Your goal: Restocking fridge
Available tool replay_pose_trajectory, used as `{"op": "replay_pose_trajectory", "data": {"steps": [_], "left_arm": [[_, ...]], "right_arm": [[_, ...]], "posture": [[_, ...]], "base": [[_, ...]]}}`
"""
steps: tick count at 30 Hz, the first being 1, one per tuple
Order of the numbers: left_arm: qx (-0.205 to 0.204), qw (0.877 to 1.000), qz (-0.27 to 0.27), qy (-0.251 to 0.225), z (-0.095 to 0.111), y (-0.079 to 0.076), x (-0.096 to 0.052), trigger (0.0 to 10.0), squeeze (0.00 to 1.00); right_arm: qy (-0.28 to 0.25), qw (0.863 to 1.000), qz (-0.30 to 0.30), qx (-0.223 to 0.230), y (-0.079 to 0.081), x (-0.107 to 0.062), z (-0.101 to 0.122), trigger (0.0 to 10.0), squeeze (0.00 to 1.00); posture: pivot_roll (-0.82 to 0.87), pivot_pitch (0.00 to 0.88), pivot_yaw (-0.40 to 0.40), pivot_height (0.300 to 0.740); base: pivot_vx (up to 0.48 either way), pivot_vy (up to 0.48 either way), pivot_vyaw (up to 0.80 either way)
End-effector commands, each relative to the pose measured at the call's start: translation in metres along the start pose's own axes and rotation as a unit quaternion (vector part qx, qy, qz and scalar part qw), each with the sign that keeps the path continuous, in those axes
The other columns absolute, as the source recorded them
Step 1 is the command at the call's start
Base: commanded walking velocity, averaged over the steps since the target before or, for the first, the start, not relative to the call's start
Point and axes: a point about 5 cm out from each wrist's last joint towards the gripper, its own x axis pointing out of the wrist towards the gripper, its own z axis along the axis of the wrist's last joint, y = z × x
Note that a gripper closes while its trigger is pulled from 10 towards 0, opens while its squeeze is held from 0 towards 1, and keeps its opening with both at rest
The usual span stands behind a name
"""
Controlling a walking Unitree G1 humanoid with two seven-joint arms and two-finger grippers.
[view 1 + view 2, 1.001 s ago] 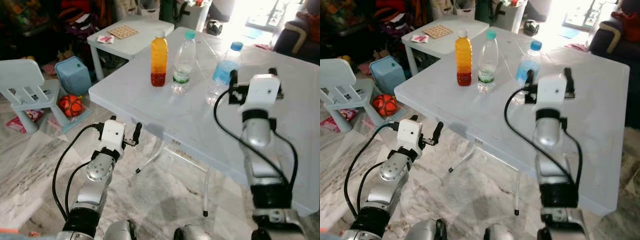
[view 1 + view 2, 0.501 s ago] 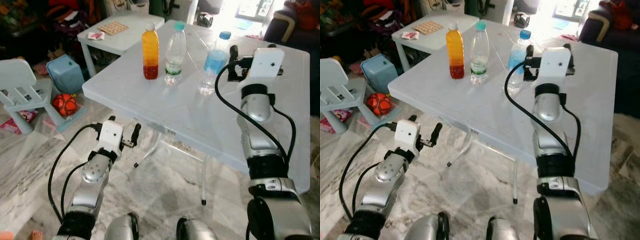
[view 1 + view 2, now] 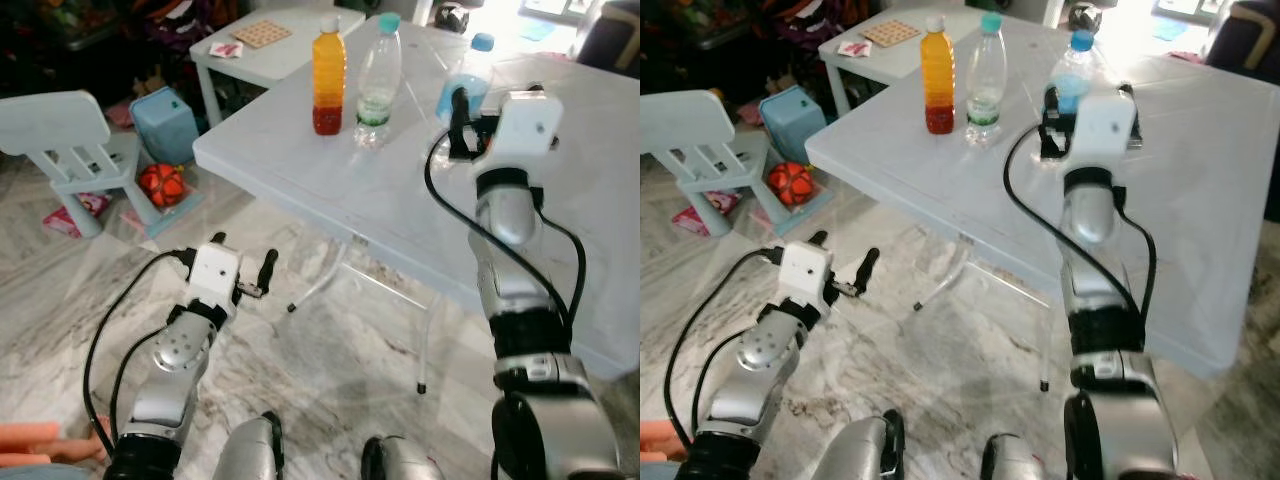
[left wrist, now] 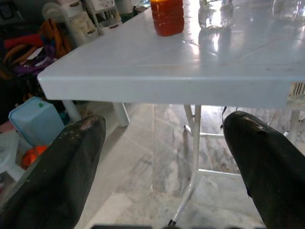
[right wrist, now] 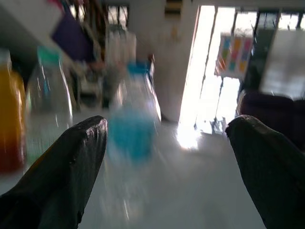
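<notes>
On the white table [image 3: 300, 170], seen from our left eye, three bottles stand near the far edge: an orange juice bottle [image 3: 327, 76], a green-capped water bottle [image 3: 376, 82] and a blue-capped water bottle [image 3: 465, 80]. None is picked up yet, so we judge the restocking barely begun. Our right gripper [image 3: 478, 112] hangs just before the blue-capped bottle, which it partly hides.

From our right eye, the left gripper [image 3: 843, 262] waits low, short of the table's near edge.

Along our left wrist, black fingers [image 4: 62, 171] stand wide apart, holding nothing.

Along our right wrist, fingers [image 5: 62, 167] spread wide around nothing; the bottle ahead is blurred. We see no fridge.
</notes>
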Motion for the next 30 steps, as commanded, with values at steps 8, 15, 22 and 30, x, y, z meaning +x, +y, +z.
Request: {"op": "replay_pose_trajectory", "data": {"steps": [8,15,22,30], "left_arm": [[-0.013,1.000,0.021,0.001,0.001,0.007,-0.007,10.0,0.00],[-0.019,0.999,0.024,-0.011,0.009,0.006,-0.002,10.0,0.00],[-0.037,0.998,0.034,-0.026,0.018,0.006,0.002,10.0,0.00],[-0.026,0.998,0.040,-0.045,0.032,0.010,0.006,10.0,0.00]], "right_arm": [[0.030,0.999,0.012,-0.001,0.003,-0.039,-0.011,10.0,0.16],[0.032,0.999,0.018,-0.004,0.002,-0.040,-0.005,10.0,0.16],[0.026,0.999,0.026,-0.009,0.005,-0.040,0.000,10.0,0.16],[-0.009,0.999,0.036,-0.029,0.008,-0.030,0.012,10.0,0.16]], "posture": [[0.03,0.108,0.026,0.740],[0.02,0.098,0.017,0.740],[0.02,0.087,0.013,0.740],[0.02,0.101,0.022,0.740]], "base": [[0.342,0.000,-0.16],[0.408,0.144,-0.26],[0.402,0.215,0.00],[0.145,0.000,0.00]]}}
